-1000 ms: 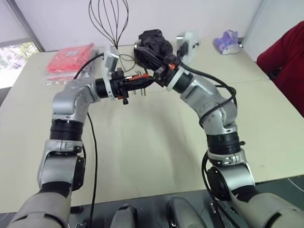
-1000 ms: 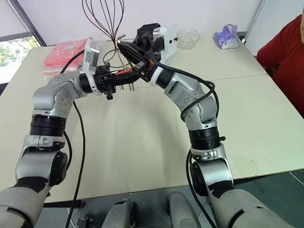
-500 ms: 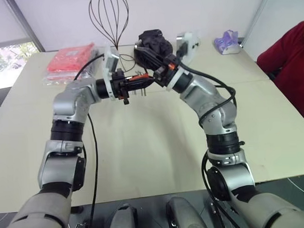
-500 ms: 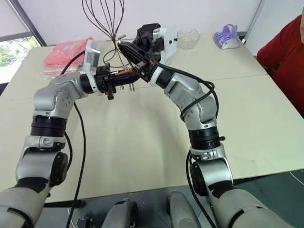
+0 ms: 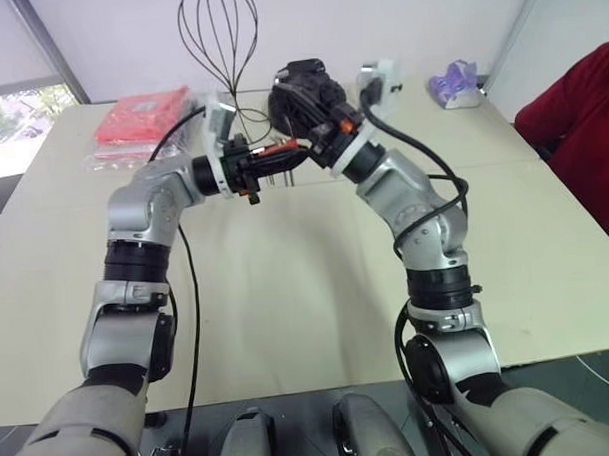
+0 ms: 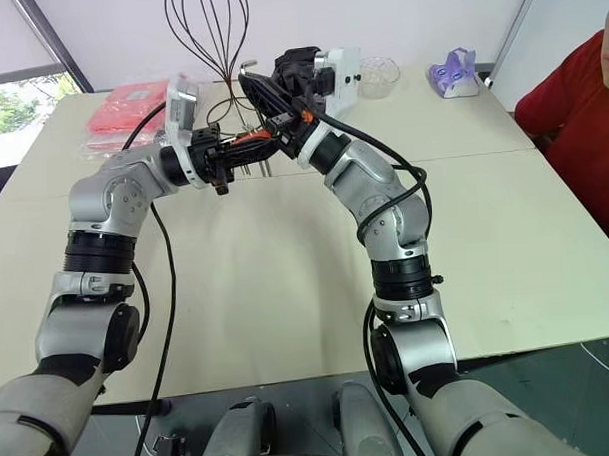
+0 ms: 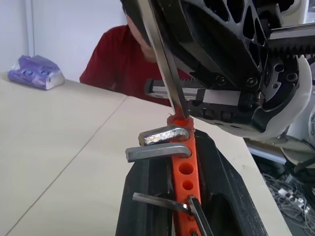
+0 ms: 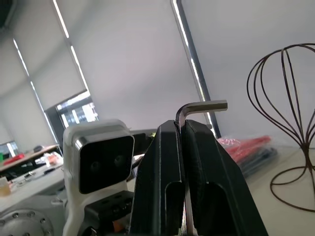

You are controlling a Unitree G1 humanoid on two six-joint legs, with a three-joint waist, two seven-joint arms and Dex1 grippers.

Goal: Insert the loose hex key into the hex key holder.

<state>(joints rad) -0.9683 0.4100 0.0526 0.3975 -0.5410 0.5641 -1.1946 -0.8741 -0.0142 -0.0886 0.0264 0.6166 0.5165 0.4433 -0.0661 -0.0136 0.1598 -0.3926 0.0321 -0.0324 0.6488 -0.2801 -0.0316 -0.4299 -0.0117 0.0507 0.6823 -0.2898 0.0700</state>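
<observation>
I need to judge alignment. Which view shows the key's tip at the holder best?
Left wrist view: the key runs down to the holder's top end, close up. Right wrist view shows just its bent end between shut fingers; head views show the holder as an orange sliver.

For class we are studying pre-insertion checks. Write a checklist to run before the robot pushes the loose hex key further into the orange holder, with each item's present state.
1. Left pincer shut on the hex key holder: ok.
2. Right pincer shut on the loose hex key: ok.
3. Key's long end meets the holder's top end: ok.
4. Key tip seated inside a hole: cannot tell.
5. Key shaft in line with the hole: cannot tell.
6. Holes free below the two upper stored keys: ok.
</observation>
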